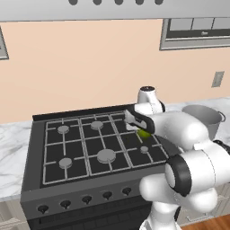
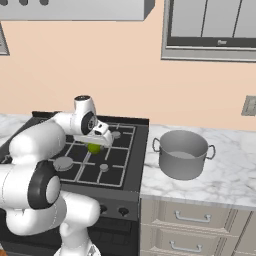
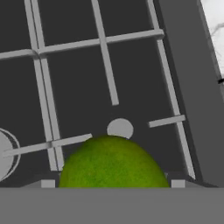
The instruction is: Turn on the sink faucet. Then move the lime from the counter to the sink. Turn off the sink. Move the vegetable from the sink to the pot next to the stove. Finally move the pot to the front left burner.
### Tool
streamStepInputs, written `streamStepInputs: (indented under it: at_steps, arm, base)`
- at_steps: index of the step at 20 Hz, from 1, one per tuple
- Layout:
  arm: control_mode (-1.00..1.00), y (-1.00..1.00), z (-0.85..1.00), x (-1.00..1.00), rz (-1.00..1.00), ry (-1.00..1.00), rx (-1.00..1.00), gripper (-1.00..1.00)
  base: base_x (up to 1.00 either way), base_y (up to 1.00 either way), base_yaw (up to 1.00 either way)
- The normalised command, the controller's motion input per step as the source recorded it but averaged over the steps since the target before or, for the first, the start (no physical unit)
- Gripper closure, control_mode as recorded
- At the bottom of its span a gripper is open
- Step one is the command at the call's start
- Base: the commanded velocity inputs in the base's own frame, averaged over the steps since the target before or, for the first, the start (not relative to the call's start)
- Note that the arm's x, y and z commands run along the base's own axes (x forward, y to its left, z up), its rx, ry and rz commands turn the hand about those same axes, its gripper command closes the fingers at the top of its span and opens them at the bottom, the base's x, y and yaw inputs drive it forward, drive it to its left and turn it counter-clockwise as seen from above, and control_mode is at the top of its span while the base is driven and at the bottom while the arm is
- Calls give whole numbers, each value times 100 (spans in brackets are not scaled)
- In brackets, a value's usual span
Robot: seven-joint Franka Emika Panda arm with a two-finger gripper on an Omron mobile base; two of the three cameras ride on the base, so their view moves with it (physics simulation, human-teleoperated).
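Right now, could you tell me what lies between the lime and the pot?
In the right base view, between lime and pot: stove grates, then bare marble counter.

A: The lime (image 3: 113,162) is cut off at the bottom of the hand view, its lower half hidden.
B: From the left base view, the arm covers most of it and the pot's (image 1: 207,117) left side.
A: The end effector's (image 2: 95,144) fingertips? Too small to tell.
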Motion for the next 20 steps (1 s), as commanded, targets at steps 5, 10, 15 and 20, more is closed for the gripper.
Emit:
streamStepInputs:
  at_steps: [5, 10, 15, 20]
  arm:
    - [-100, -82, 12, 3, -9, 2, 0, 100]
    - [-100, -75, 25, -9, -10, -2, 0, 100]
    - [-100, -62, 17, -32, -9, -6, 0, 100]
    - [-100, -63, 11, -31, -8, -7, 0, 100]
  base:
    - [0, 0, 0]
    - [0, 0, 0]
    - [0, 0, 0]
    - [0, 0, 0]
